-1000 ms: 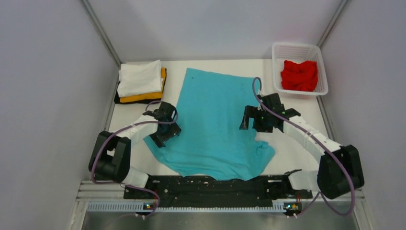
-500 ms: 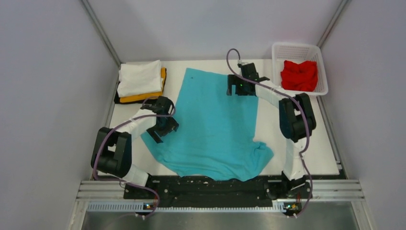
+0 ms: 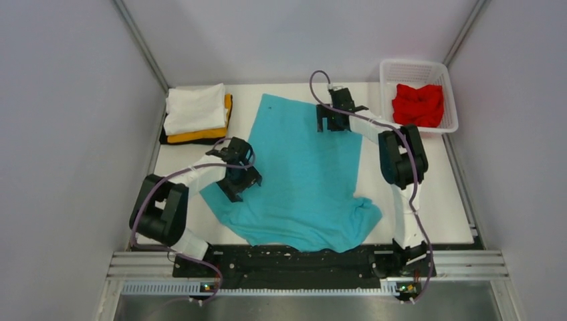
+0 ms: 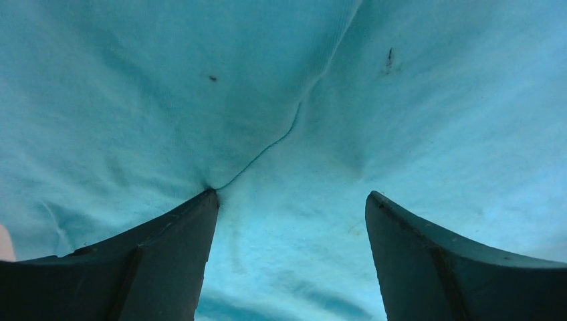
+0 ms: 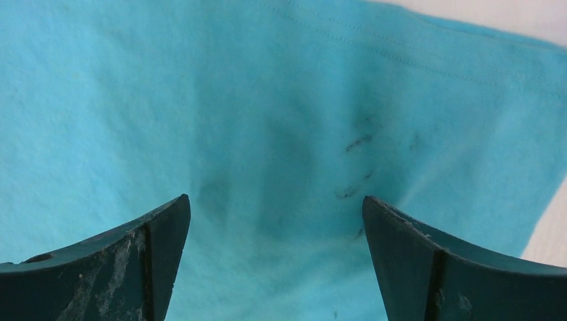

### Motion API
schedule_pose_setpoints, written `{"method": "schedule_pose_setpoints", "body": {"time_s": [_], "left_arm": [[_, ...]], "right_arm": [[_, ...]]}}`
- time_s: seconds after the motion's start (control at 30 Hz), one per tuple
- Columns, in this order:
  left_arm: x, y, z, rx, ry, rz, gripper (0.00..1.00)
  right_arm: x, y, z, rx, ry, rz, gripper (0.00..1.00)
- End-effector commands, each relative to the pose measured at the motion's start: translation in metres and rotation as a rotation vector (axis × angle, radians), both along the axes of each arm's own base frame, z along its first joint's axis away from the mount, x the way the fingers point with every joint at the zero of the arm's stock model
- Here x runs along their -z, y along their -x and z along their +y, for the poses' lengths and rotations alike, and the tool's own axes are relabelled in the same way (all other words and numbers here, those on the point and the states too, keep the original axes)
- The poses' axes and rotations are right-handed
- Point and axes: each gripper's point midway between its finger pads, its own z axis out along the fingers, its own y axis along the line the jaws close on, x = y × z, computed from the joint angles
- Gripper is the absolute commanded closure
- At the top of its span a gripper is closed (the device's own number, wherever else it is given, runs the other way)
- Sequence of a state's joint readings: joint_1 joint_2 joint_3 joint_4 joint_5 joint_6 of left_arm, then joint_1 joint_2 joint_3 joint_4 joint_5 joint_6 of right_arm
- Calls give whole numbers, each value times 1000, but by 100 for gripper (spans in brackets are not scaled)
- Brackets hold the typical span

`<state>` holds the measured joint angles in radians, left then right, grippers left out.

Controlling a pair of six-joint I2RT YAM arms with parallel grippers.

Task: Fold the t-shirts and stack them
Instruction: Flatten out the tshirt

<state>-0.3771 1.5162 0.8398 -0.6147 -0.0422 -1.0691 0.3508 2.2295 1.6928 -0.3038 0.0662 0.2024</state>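
With fingers apart, the right end effector (image 3: 332, 124) hovers over the far hem of the turquoise t-shirt (image 3: 301, 177), and the left end effector (image 3: 242, 182) over its left side.

both end effectors (image 4: 291, 194) (image 5: 275, 197) spread, seemingly low

Centre: turquoise shirt (image 3: 301, 174) lies flat, free room above | far-left corner: folded stack (image 3: 196, 114) stands in the way | far-right corner: basket (image 3: 412, 67) stands in the way | right side: bare worktop (image 3: 441, 200) open, right arm (image 3: 400, 157) standing within it | walls (image 3: 67, 147) close both sides.
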Motion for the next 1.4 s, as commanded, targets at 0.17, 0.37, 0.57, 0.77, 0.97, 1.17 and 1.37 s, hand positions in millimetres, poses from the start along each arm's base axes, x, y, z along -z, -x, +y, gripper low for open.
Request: {"method": "schedule_pose_setpoints", "body": {"time_s": [0.17, 0.37, 0.57, 0.77, 0.97, 1.17, 1.37], "left_arm": [[9, -83, 12, 116, -197, 33, 14], [13, -173, -6, 254, -240, 24, 14], [-18, -251, -72, 432, -54, -186, 16], [-57, -251, -73, 465, -103, -277, 16], [-90, -188, -40, 367, -128, -330, 14], [-57, -122, -31, 277, -32, -274, 14], [-25, -113, -25, 234, -59, -174, 14]], "right_arm": [[19, 139, -60, 238, 6, 214, 1], [37, 265, -82, 357, -7, 352, 2], [10, 335, -29, 18, -89, 401, 2], [-78, 271, -19, -20, -92, 90, 1], [-99, 196, -33, 145, -93, -7, 1], [-71, 158, -31, 200, -56, 41, 1], [-39, 143, -47, 255, -25, 81, 1]]}}
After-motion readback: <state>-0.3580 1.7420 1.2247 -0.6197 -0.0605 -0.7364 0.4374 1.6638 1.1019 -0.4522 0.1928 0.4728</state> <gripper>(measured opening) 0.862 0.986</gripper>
